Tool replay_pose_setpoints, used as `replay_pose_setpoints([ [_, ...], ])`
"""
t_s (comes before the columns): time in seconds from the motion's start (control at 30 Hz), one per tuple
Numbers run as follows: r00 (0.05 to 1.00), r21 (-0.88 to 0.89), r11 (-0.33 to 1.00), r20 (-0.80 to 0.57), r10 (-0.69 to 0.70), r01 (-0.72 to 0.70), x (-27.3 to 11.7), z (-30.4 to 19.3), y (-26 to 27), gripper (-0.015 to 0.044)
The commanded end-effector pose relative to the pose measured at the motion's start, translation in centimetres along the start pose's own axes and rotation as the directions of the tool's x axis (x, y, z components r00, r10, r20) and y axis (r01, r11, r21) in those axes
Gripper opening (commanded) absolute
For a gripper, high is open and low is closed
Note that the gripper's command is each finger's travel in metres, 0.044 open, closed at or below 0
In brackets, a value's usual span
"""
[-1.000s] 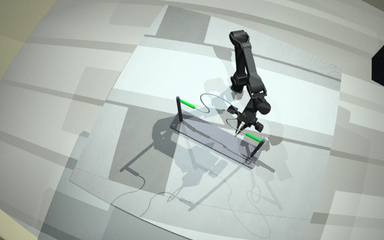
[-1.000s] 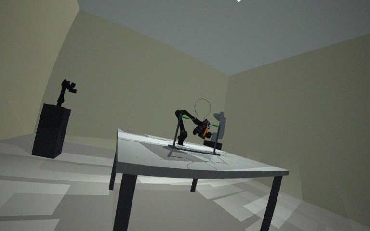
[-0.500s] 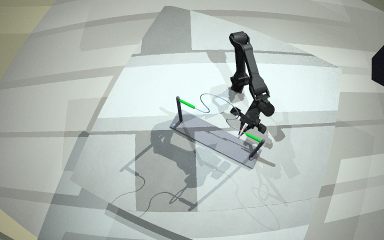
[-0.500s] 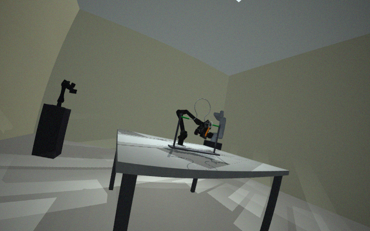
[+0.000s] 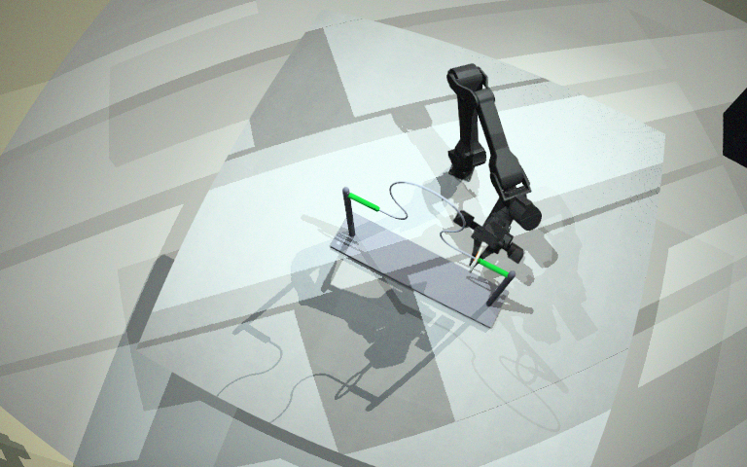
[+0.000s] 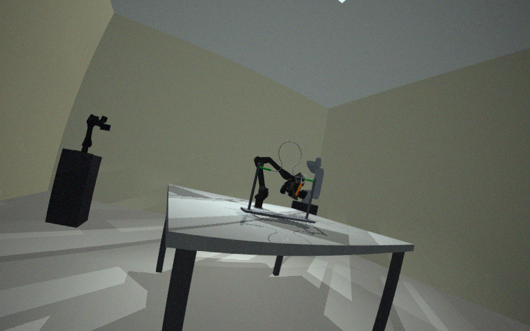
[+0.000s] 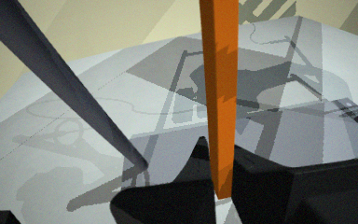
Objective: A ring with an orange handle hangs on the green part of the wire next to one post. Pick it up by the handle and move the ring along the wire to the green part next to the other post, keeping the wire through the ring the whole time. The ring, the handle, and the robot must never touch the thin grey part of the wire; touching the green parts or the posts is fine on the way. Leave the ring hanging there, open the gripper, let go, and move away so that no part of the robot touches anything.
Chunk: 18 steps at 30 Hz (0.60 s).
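Observation:
My gripper [image 7: 207, 140] is shut on the orange handle [image 6: 299, 189] [image 7: 220, 117], which stands up from the fingers in the wrist view. The ring [image 5: 479, 255] [image 6: 303, 178] shows nearly edge-on in the top view, at the inner end of the right green part [image 5: 494, 268] [image 6: 310, 180]. The wire appears to run through it; whether they touch is too small to tell. The right post [image 5: 499, 290] [image 6: 311, 201] is just beyond that green part. The other green part [image 5: 363, 200] [image 6: 265, 168] is beside the left post [image 5: 349, 215] [image 6: 253, 188], with the looping grey wire [image 6: 289, 141] between. The ring is outside the wrist view.
Both posts stand on a flat grey base [image 5: 452, 277]. The grey wire bends close beside my gripper body in the top view. A post [image 7: 78, 89] crosses the left of the wrist view. A second arm [image 6: 89, 131] stands on a black pedestal [image 6: 70, 188] far off.

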<state>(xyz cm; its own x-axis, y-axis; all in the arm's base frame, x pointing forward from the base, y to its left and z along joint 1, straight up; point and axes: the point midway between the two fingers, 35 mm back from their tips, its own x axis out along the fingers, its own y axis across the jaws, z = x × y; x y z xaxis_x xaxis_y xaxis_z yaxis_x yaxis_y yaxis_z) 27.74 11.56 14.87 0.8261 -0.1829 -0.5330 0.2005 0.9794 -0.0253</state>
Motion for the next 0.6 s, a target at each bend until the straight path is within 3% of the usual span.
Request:
replay_pose_setpoints([
  [0.0,1.000,0.003,1.000,0.006,-0.002,0.002,-0.1,0.2,0.5,-0.0150],
  [0.57,1.000,0.003,1.000,0.014,-0.005,0.005,-0.3,0.2,2.2,-0.0150],
])
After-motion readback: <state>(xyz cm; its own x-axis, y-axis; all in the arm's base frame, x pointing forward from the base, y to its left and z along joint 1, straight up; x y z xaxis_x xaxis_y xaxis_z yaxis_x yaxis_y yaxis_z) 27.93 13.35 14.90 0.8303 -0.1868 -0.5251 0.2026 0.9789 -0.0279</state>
